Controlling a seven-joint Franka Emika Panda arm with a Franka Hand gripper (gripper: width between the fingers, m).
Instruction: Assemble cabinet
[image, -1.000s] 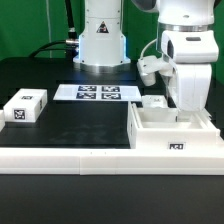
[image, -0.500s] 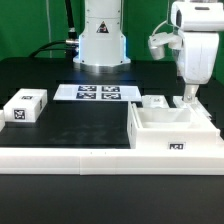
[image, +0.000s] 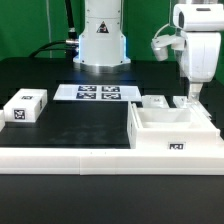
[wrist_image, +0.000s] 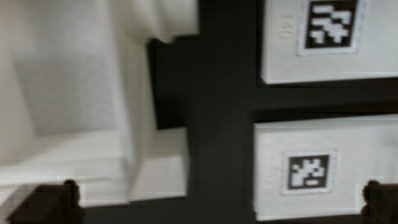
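The cabinet (image: 170, 131) is an open white box with a marker tag on its front, standing at the exterior view's right. My gripper (image: 188, 97) hangs just above its back right corner. In the wrist view my gripper (wrist_image: 214, 202) is open: the dark fingertips (wrist_image: 50, 200) stand wide apart with nothing between them. Below it are a white cabinet wall (wrist_image: 71, 90) and two white tagged surfaces (wrist_image: 306, 170); I cannot tell which parts those are.
A small white tagged block (image: 25, 105) lies at the exterior view's left. A small white piece (image: 155, 101) sits behind the cabinet. The marker board (image: 98, 93) lies at the back. A long low white rail (image: 90, 157) runs along the front.
The arm has risen from low over the cabinet's back right and shifted slightly right. In the last half second it has moved further right. The parts have stayed in place.
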